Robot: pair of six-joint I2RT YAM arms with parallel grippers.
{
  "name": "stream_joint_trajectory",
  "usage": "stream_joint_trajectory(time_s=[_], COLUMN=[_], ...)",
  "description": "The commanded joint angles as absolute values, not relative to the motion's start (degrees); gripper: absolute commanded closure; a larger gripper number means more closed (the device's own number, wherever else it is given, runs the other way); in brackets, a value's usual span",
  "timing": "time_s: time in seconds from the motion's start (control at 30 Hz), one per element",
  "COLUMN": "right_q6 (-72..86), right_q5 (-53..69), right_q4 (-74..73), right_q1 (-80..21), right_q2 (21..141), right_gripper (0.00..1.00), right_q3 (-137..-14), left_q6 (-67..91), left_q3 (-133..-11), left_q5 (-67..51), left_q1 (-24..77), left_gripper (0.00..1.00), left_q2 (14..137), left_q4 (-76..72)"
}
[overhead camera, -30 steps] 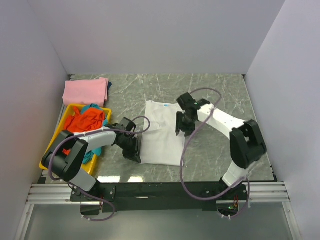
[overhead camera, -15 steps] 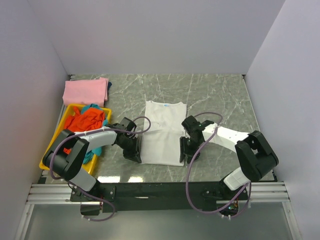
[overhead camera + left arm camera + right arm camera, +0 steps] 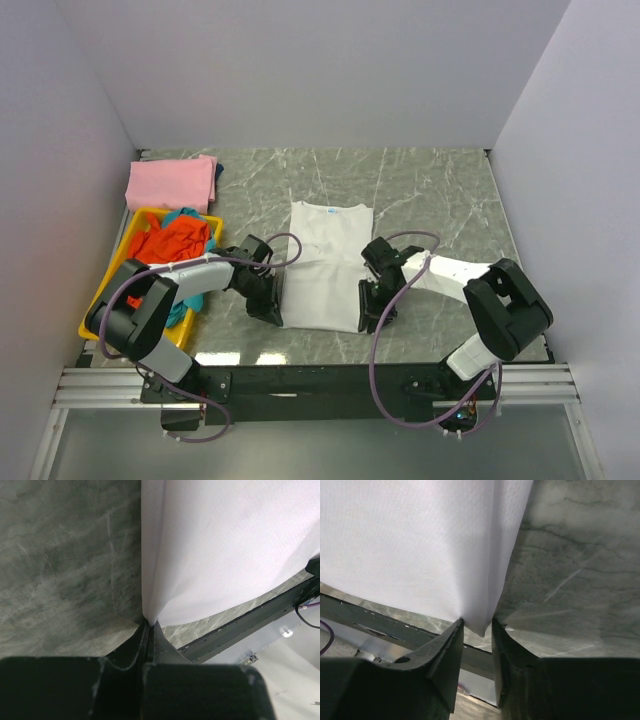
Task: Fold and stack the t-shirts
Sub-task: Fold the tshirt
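Note:
A white t-shirt [image 3: 325, 262] lies as a long folded strip in the middle of the table, its collar at the far end. My left gripper [image 3: 272, 312] is at its near left corner, shut on that corner [image 3: 150, 622]. The white cloth [image 3: 225, 545] spreads away from the pinch. My right gripper [image 3: 366, 318] is at the near right corner. Its jaws [image 3: 477, 626] stand a little apart, with the tip of the white shirt [image 3: 420, 545] hanging between them. A folded pink t-shirt [image 3: 172, 182] lies at the far left. Orange-red [image 3: 170, 240] and teal [image 3: 186, 214] t-shirts are bunched in the tray.
A yellow plastic tray [image 3: 134, 226] sits at the left, beside my left arm. A dark bit of cloth [image 3: 218, 172] shows next to the pink shirt. Walls close the table on three sides. The table's front edge [image 3: 320, 345] runs just below both grippers.
My right gripper came from the far part of the shirt's right edge down to its near right corner, and its jaws narrowed around the cloth. The left gripper kept its grip and place.

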State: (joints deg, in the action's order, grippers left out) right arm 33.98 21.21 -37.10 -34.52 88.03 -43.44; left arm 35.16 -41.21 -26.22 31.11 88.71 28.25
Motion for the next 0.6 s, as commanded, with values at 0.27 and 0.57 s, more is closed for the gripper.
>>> stream_joint_trajectory(time_s=[0.27, 0.57], right_q6=[33.6, 35.5], right_q5=[21.1, 17.3], right_q4=[-36.6, -44.7], right_q1=[-35.3, -35.4], right_q2=[89.6, 81.7], right_gripper=[0.89, 1.0], right_q3=[-43.2, -49.5], left_q6=[35.2, 39.0], left_q3=[-39.4, -42.7], left_q5=[-23.4, -17.3], left_q1=[31.5, 31.5], left_gripper=[1.0, 1.0], left_q2=[86.6, 75.7], left_q4=[28.5, 33.7])
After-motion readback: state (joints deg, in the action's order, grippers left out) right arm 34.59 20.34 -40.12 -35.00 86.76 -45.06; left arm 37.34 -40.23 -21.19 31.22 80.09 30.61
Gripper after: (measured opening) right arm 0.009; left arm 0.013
